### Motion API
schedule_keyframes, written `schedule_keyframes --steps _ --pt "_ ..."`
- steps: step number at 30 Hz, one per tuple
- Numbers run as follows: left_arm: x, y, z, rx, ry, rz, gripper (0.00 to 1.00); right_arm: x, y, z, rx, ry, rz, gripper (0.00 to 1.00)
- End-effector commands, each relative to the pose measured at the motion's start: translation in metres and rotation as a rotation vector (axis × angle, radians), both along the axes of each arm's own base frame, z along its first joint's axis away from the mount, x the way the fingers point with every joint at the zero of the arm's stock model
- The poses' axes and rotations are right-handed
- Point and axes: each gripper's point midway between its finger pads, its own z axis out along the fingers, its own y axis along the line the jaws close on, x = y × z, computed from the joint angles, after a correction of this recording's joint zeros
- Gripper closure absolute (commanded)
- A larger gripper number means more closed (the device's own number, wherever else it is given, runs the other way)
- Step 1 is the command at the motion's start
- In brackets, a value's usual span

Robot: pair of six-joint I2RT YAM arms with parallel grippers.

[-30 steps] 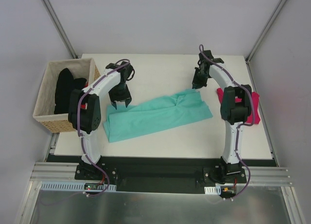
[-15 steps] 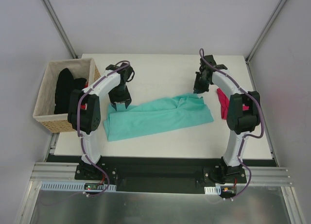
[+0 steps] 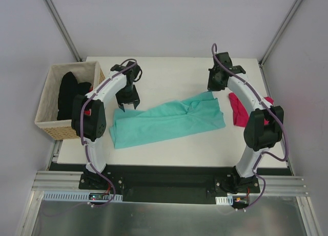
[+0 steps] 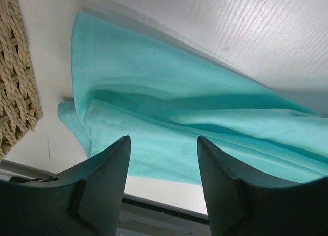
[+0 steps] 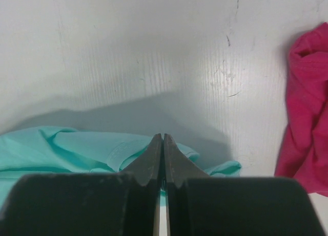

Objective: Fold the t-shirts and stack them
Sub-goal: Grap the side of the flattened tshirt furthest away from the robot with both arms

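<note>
2 arms, L arm (image 3: 107, 87) & R arm (image 3: 245, 90): white links, blk joints, purple cables.

Bench (image 3: 169, 72): white, rectangular, faintly scuffed.
Walls (image 3: 169, 21): plain pale grey on three sides.
Frame posts (image 3: 60, 23): slanted metal bars at the far corners.
Near edge: aluminium rail (image 3: 164, 182), then dull metal sheet (image 3: 154, 218).
Light: even, with soft shadows.

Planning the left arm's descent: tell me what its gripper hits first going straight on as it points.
The teal-green t-shirt, near its end by the woven basket: the cloth fills the gap between the open left gripper's fingers. How far off it hangs is unclear.
</note>
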Motion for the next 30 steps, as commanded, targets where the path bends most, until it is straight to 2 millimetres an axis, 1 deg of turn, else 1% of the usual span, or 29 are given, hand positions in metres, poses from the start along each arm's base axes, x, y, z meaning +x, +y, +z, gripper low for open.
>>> schedule_keyframes --steps 1,4,5,7,8,10,14,15,18,19,25,30 --pt "0.002 0.000 0.012 -0.008 -0.016 -0.026 0.46 0.021 -0.010 0.045 -0.069 -0.131 0.012 0.99" --pt "0.000 0.001 0.012 -0.006 -0.019 -0.026 0.45 0.030 -0.011 0.048 -0.086 -0.141 0.014 0.99" --pt "-0.001 0.002 0.013 -0.005 -0.019 -0.026 0.46 0.037 -0.010 0.056 -0.081 -0.164 0.014 0.99" --pt "-0.002 0.003 0.014 0.000 -0.024 -0.025 0.46 0.043 -0.009 0.055 -0.086 -0.165 0.019 0.99" --pt "-0.003 0.004 0.015 0.002 -0.023 -0.025 0.45 0.047 -0.007 0.063 -0.082 -0.184 0.023 0.99" --pt "-0.006 0.006 0.015 0.010 -0.024 -0.023 0.45 0.047 -0.006 0.067 -0.078 -0.196 0.025 0.99" --pt "-0.010 0.011 0.016 0.027 -0.025 -0.017 0.45 0.035 -0.007 0.054 -0.074 -0.171 0.029 0.99" --pt "-0.011 0.011 0.016 0.027 -0.025 -0.016 0.45 0.029 -0.007 0.042 -0.076 -0.147 0.031 0.99" --pt "-0.013 0.013 0.013 0.032 -0.016 -0.009 0.44 0.018 -0.008 0.026 -0.086 -0.106 0.034 0.99" --pt "-0.014 0.014 0.011 0.036 -0.011 -0.011 0.44 0.016 -0.007 0.023 -0.089 -0.098 0.035 0.99" --pt "-0.006 0.014 -0.001 0.047 0.008 -0.014 0.44 0.017 -0.007 0.024 -0.097 -0.100 0.036 0.99" --pt "0.004 0.018 -0.014 0.052 0.032 0.011 0.44 0.020 -0.006 0.018 -0.090 -0.083 0.036 0.99"
